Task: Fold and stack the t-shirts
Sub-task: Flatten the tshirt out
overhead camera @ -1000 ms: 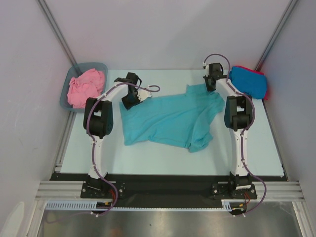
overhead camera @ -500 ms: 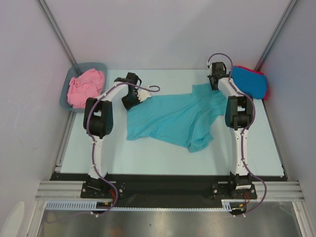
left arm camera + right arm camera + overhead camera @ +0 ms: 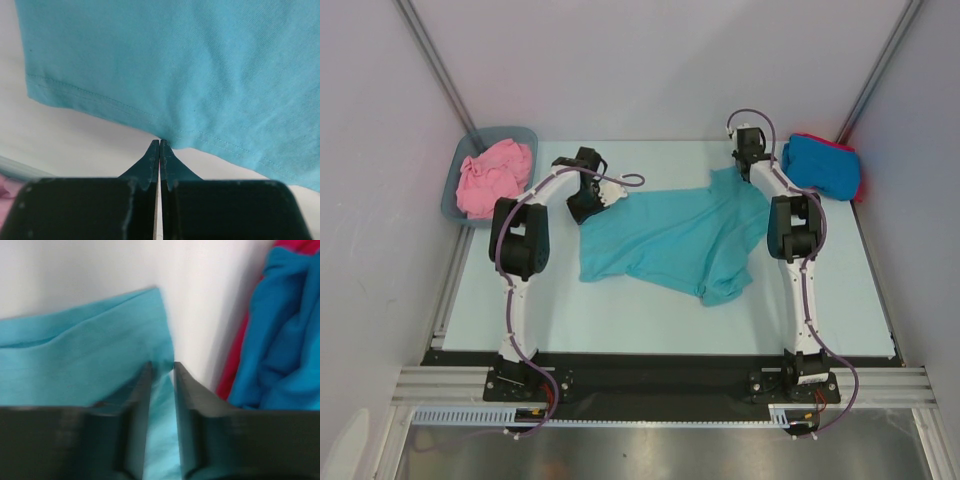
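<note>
Pale matt walls are closing the cell in on three sides, with grey metal struts (image 3: 430,60) running up the back corners. A pale blue-white table (image 3: 620,310) is being lit evenly from above.

Toward the far left of that surface, the left gripper (image 3: 159,142) is being kept fully closed. Its dark fingers are pressed flat together, and the stitched hem of a soft teal t-shirt (image 3: 670,235) is being pinched at their tips, where the cloth is puckering slightly.

At the far right, the right gripper (image 3: 162,365) is being held a narrow way apart. A corner of the same teal cloth is lying in the gap, and nothing is being clamped. That view is blurred, so whether the pads are touching the cloth cannot be told.

Between the two arms the teal shirt is being stretched across the middle of the table, mostly flat, with one sleeve trailing toward the near edge.

Just beside the right gripper, a bright blue t-shirt (image 3: 820,165) is being carried on top of a red t-shirt (image 3: 232,370) at the table's far right corner.

At the far left corner, a crumpled pink t-shirt (image 3: 492,175) is being held in a grey-blue plastic tub (image 3: 520,133).

Along the near edge, both arm bases are being carried by a ribbed aluminium rail (image 3: 660,385).
</note>
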Controlling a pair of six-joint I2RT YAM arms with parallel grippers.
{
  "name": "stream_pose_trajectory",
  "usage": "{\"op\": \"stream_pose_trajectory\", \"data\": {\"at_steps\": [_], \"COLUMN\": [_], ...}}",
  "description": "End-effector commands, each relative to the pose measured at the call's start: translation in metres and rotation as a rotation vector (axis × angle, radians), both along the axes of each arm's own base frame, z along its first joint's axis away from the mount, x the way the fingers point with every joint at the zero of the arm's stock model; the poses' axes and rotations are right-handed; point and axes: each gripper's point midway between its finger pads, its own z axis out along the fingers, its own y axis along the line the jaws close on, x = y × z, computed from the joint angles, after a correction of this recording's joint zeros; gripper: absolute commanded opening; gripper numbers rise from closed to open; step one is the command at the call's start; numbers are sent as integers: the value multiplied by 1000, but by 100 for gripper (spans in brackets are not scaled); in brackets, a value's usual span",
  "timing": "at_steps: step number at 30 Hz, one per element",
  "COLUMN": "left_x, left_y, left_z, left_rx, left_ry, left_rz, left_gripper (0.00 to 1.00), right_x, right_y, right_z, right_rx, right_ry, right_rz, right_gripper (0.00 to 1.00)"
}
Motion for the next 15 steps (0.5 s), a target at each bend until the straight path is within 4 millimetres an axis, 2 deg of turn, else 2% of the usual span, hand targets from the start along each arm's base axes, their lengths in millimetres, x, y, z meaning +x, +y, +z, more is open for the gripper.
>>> {"op": "stream_pose_trajectory", "data": {"at_steps": [1, 2, 3, 6, 8, 9, 11, 12, 14, 15], "left_x": [7, 7, 6, 4, 4, 4, 9, 10, 15, 17], "left_y": [-10, -11, -11, -12, -12, -12, -8, -7, -7, -6], "left_z": [20, 22, 22, 22, 22, 24, 27, 30, 36, 40], "left_rx": [-19, -20, -21, -23, -26, -28, -6, -3, -5, -5], "left_ry": [-44, -47, -47, -42, -46, -51, -80, -93, -129, -142], "left_rz": [-18, -18, -17, -6, 0, 3, 23, 28, 39, 42], "left_gripper": [0, 0, 0, 1, 6, 8, 14, 18, 23, 26], "right_x": [11, 10, 10, 5, 2, -1, -7, -10, -16, -22], "right_y": [-5, -5, -9, -14, -13, -14, -11, -8, -3, 2], "right_z": [-3, -1, 3, 19, 29, 44, 57, 72, 87, 107], "right_rx": [-70, -78, -88, -91, -83, -76, -53, -41, -16, 4], "right_ry": [-36, -39, -51, -72, -83, -99, -102, -116, -122, -133], "right_rz": [-5, -10, -28, -52, -58, -63, -63, -55, -52, -36], "right_gripper": [41, 50, 66, 86, 88, 91, 91, 93, 93, 93]}}
